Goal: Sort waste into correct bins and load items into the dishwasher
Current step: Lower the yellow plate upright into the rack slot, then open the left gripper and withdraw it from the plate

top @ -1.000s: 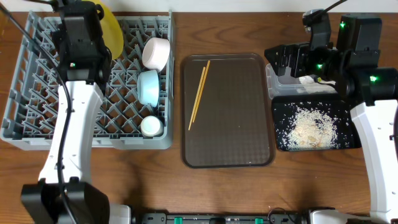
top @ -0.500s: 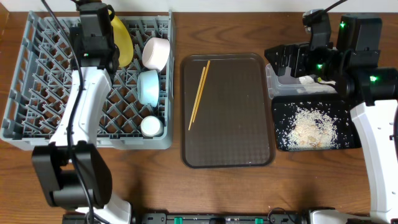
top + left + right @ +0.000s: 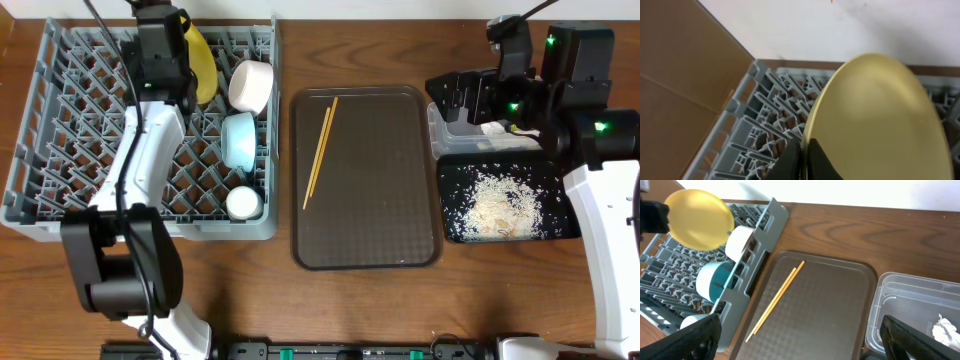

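The dish rack (image 3: pixel 60 150) sat at the left of the table (image 3: pixel 300 300). The serving tray (image 3: pixel 380 200) lay just right of it, in the middle. At the right were the tub (image 3: pixel 436 125), far, and the shallow tray (image 3: pixel 455 228), near, side by side. Along the rack's right side sat one bowl (image 3: pixel 251 86) far, a second bowl (image 3: pixel 241 138) nearer, and the cup (image 3: pixel 244 203) nearest. The plate (image 3: pixel 203 65) stood on edge at the rack's far side, just left of the far bowl. The chopsticks (image 3: pixel 320 150) lay together on the serving tray's left part, running near to far. Rice scraps (image 3: pixel 505 205) lay in the shallow tray, and the tissue (image 3: pixel 944 328) lay in the tub.
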